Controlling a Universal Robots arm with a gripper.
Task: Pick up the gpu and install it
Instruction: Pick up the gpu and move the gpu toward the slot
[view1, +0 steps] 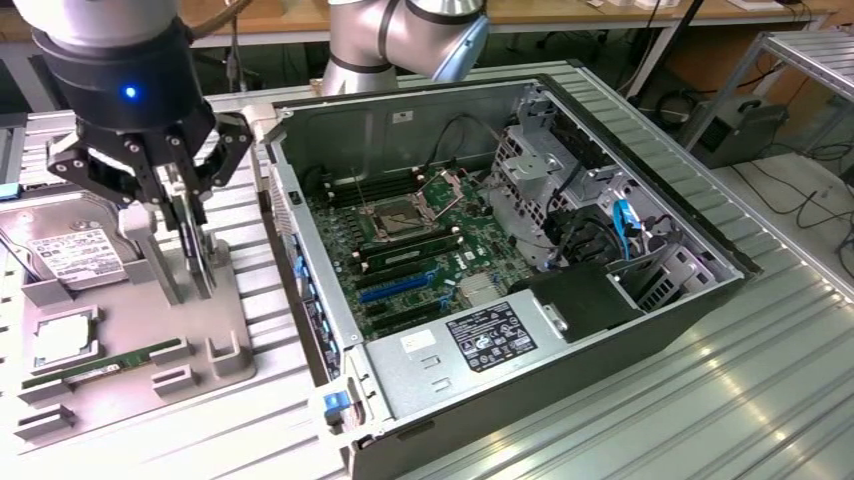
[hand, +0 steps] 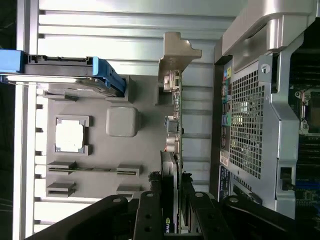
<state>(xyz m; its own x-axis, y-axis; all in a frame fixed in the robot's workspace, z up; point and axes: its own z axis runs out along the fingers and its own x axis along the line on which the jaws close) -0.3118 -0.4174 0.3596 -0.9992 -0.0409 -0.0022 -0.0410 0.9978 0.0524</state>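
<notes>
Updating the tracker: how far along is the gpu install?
Done: nothing seated; the gpu is held upright above the grey tray, outside the computer case. In hand: the gripper is closed on its top edge. Left: carrying it to the case and seating it on the motherboard.

Arm (view1: 390, 45): silver-grey round tube sections w/ a grey-blue joint cap. Wrist (view1: 100, 20): pale grey cylinder, then a black collar (view1: 127, 110) w/ a small lit blue LED (view1: 130, 93). Gripper (view1: 180, 235): black body, open-frame link bars on both sides, light metal pins at the pivots. In wrist view, flat black bars w/ round screw holes.
</notes>
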